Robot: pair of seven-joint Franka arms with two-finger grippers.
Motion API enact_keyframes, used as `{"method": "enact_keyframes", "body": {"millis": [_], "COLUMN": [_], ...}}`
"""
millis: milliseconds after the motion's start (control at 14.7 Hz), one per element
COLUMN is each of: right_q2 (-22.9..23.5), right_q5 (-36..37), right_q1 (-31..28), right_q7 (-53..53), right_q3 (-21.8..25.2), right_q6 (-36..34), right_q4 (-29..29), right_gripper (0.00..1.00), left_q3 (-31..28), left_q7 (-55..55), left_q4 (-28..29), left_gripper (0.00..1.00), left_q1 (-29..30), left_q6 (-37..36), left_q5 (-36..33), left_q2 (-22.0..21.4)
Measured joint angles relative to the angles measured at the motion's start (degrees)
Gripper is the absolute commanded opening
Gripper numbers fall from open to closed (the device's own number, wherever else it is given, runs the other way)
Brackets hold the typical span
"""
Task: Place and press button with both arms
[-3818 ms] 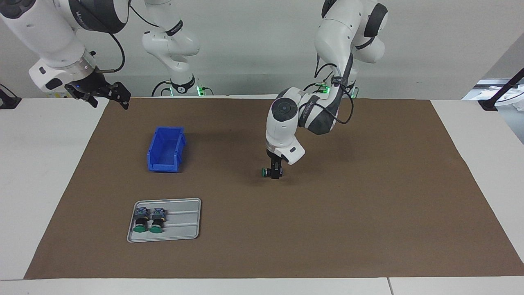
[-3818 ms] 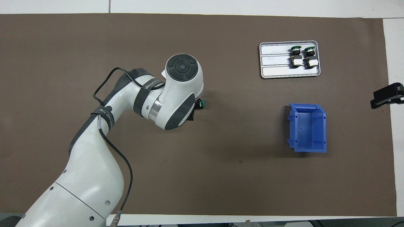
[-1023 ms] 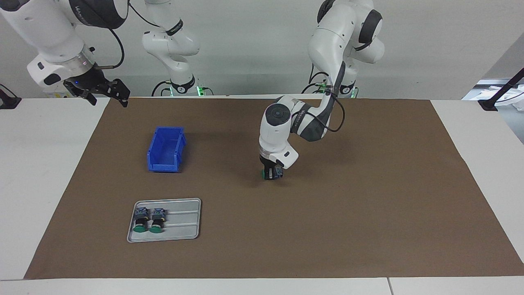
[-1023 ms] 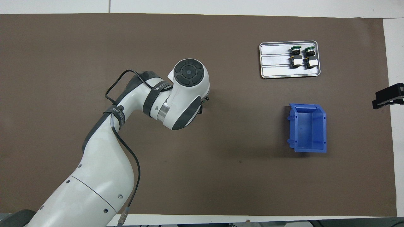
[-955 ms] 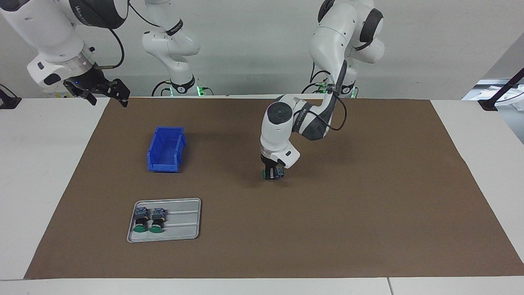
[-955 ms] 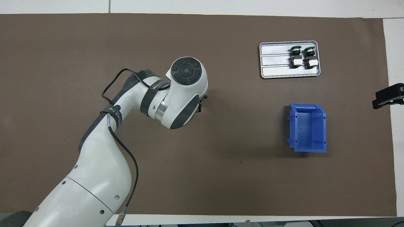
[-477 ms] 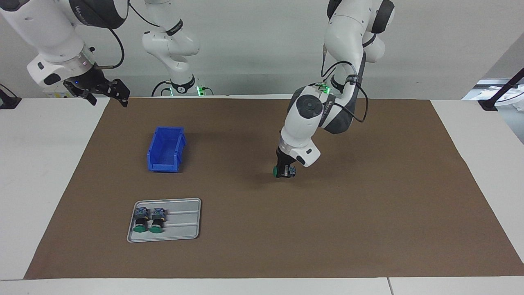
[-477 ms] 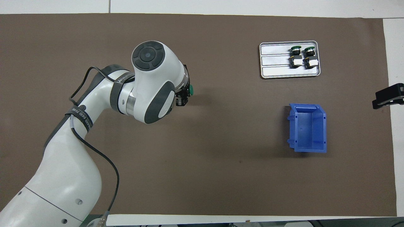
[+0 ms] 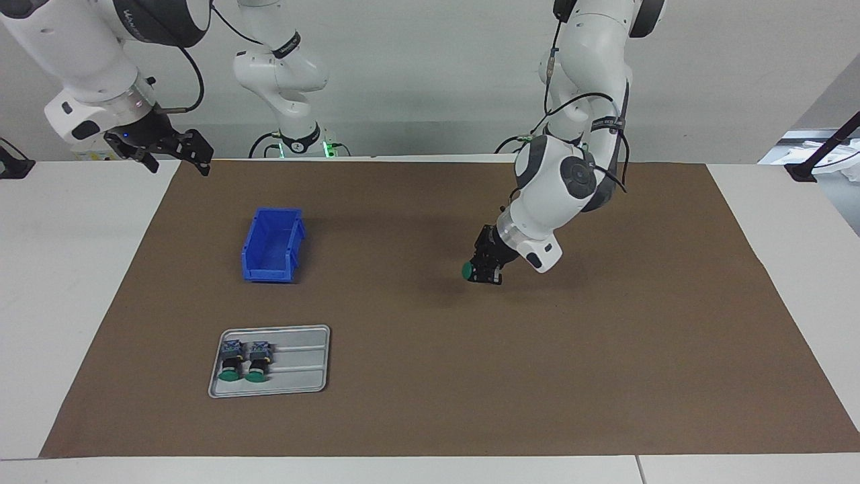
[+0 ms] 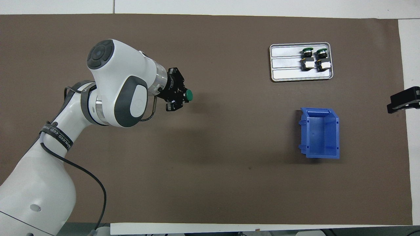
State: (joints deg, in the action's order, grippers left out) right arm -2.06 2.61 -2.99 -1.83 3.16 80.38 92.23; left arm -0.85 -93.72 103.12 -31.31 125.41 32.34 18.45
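Note:
My left gripper (image 9: 485, 271) is shut on a button (image 9: 468, 271) with a round green cap and black body. It hangs tilted a little above the middle of the brown mat (image 9: 605, 349), and a shadow lies on the mat beneath it. The cap faces the right arm's end of the table. From overhead the button (image 10: 188, 95) sticks out of the left gripper (image 10: 179, 97). My right gripper (image 9: 176, 161) waits open in the air over the middle of the mat's edge at its own end, holding nothing; in the overhead view only its black tip (image 10: 403, 100) shows.
A blue bin (image 9: 272, 245) stands open on the mat toward the right arm's end. Farther from the robots lies a grey tray (image 9: 302, 366) with two more green-capped buttons (image 9: 232, 363) (image 9: 256, 363) lying side by side.
The left arm has swung toward its own end of the table and tilted its wrist, carrying the button along and slightly higher. The right arm has stayed still.

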Motion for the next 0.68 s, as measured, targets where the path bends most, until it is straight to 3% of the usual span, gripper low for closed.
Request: {"method": "enact_keyframes", "body": {"millis": [409,682], "right_q2": [0.0,0.0], "right_q5": [0.0,0.0], "right_q1": [0.0,0.0], "right_q7": [0.0,0.0], "right_q3": [0.0,0.0], "right_q6": [0.0,0.0], "right_q4": [0.0,0.0], "right_gripper": [0.99,0.99], "left_q3": [-0.05,-0.07], "left_q7": [19.43,24.88], "left_q4": [7.48,10.31], "left_gripper": [0.12,0.12], "left_q1": [1.75,4.75], "left_q6": [5.56,2.63], "left_q5": [21.28,25.88], "left_q2": [-2.17,-3.78]}}
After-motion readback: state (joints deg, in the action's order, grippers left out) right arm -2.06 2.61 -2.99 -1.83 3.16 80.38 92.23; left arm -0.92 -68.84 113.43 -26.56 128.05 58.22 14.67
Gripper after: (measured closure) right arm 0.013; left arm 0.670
